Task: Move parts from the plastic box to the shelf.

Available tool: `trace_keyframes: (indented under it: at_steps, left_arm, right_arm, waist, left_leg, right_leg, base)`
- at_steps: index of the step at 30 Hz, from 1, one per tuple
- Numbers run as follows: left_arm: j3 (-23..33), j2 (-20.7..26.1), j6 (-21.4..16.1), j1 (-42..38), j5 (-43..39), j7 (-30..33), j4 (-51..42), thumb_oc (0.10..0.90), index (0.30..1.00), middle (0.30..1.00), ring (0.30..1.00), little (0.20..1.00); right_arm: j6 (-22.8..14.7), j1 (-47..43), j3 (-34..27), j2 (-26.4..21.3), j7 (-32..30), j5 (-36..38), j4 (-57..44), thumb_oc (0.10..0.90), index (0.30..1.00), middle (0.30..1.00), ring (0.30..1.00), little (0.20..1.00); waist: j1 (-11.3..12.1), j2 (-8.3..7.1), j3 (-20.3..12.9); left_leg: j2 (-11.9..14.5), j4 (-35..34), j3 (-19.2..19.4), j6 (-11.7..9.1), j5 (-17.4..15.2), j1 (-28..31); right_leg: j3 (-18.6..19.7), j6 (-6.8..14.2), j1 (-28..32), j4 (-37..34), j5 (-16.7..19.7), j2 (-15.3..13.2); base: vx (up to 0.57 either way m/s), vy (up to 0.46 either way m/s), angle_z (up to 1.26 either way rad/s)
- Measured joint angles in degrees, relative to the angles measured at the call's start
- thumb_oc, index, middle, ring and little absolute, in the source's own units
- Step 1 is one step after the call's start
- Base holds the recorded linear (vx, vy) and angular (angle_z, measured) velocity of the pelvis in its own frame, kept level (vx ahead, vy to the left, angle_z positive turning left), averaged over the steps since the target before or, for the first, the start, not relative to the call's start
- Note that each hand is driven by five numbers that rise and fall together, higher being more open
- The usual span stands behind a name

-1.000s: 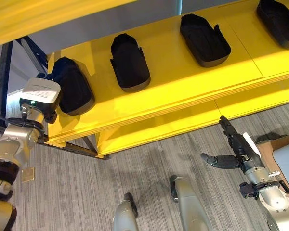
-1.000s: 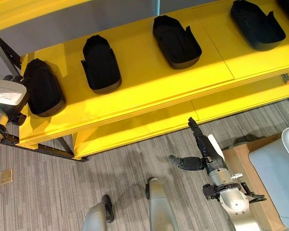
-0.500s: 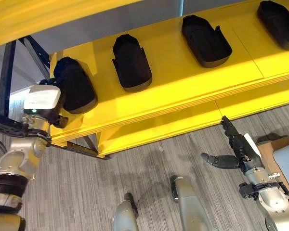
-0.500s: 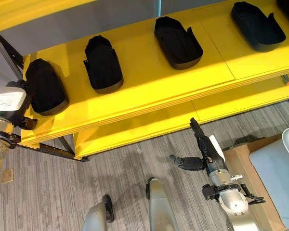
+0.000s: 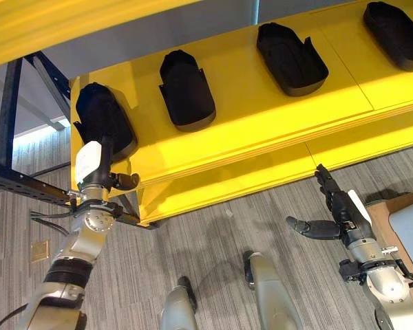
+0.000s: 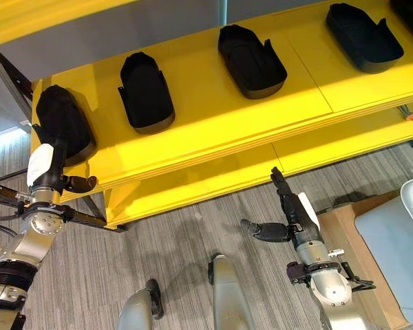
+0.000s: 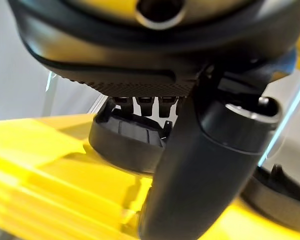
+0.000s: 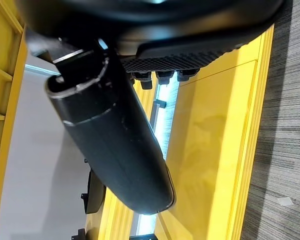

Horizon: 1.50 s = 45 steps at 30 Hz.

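Left robot hand (image 5: 96, 168), fingers straight and empty, sits just below the leftmost black moulded plastic part (image 5: 103, 129) resting on the yellow shelf (image 5: 261, 110); right robot hand (image 5: 337, 216) hangs open, well right.

Two silver-grey arms with ribbed black bands near the wrists; the left hand (image 5: 100, 172) is dark with a white cover along its back; the right hand (image 5: 334, 216) is dark too, white-patched, above a round metal wrist joint.
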Motion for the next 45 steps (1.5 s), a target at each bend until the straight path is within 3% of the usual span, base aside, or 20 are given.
trace_keyframes:
  at_steps: [9,18,26,45]
  left_arm:
    - [-0.8,-3.0,-1.3,-2.3,-9.5,1.6,0.9,0.9,1.0,1.0,1.0,1.0]
    - [-1.5,-7.9,-2.4,-6.6,-15.6,4.4,2.3,0.9,1.0,1.0,1.0,1.0]
    - [-1.5,-8.7,-3.3,-8.5,-19.8,5.9,5.0,0.9,1.0,1.0,1.0,1.0]
    - [-1.1,-8.7,-5.7,-9.1,-20.0,7.4,11.3,0.9,1.0,1.0,1.0,1.0]
  right_arm:
    - [0.0,-2.7,2.7,0.0,-1.3,0.0,0.1,0.9,1.0,1.0,1.0,1.0]
    - [0.0,-4.0,4.6,0.0,-3.0,0.0,0.1,0.9,1.0,1.0,1.0,1.0]
    - [0.0,-3.9,4.7,-0.1,-3.1,0.0,0.1,0.9,1.0,1.0,1.0,1.0]
    - [-0.1,-3.2,4.8,-0.5,-3.1,0.0,0.1,0.9,1.0,1.0,1.0,1.0]
  waist:
    - [-0.5,-1.33,-0.5]
    - [-1.5,-1.53,-0.6]
    - [-1.5,-1.59,-0.7]
    - [-1.5,-1.9,-2.0]
  left_leg:
    - [0.0,0.1,0.1,-0.1,-0.1,0.0]
    - [0.0,0.9,0.5,-0.4,-0.4,0.0]
    - [0.0,0.9,0.4,-0.4,-0.4,0.1]
    - [0.1,1.4,0.4,-0.1,-0.7,0.0]
  right_leg:
    - [0.2,0.1,0.0,-0.1,0.1,0.0]
    - [0.6,0.3,0.0,0.0,0.2,0.1]
    - [0.7,0.3,0.0,0.0,0.3,0.2]
    - [0.7,0.2,0.0,0.1,0.6,0.3]
  base:
    - [0.0,0.0,0.0]
    - [0.01,0.001,-0.02]
    - [0.0,0.0,0.0]
    - [0.0,0.0,0.0]
